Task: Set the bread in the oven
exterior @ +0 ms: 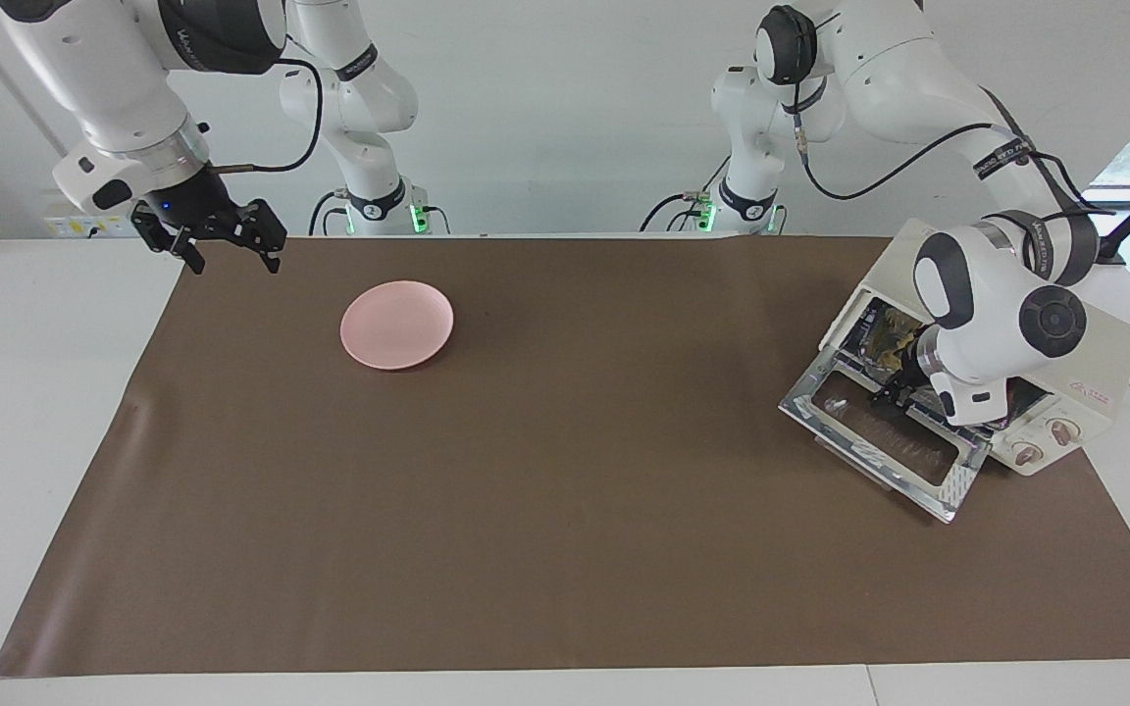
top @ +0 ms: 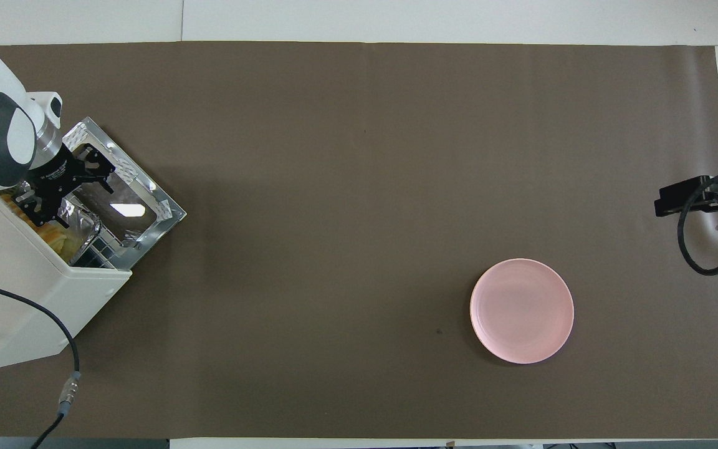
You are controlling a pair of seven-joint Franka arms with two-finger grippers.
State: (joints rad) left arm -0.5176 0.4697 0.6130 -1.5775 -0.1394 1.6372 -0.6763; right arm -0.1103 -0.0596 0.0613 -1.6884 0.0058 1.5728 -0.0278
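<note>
Sitting inside the oven [top: 41,280] on foil, the bread [top: 53,236] looks light and soft. Left gripper [top: 63,186] spreads open above it; right gripper [exterior: 222,240] waits, open.

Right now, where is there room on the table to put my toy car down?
The brown mat is bare from the pink plate to the oven, and along its edge farthest from the robots. It is crowded at the oven's open door, where the left gripper works. The right gripper waits over the mat's corner.
</note>
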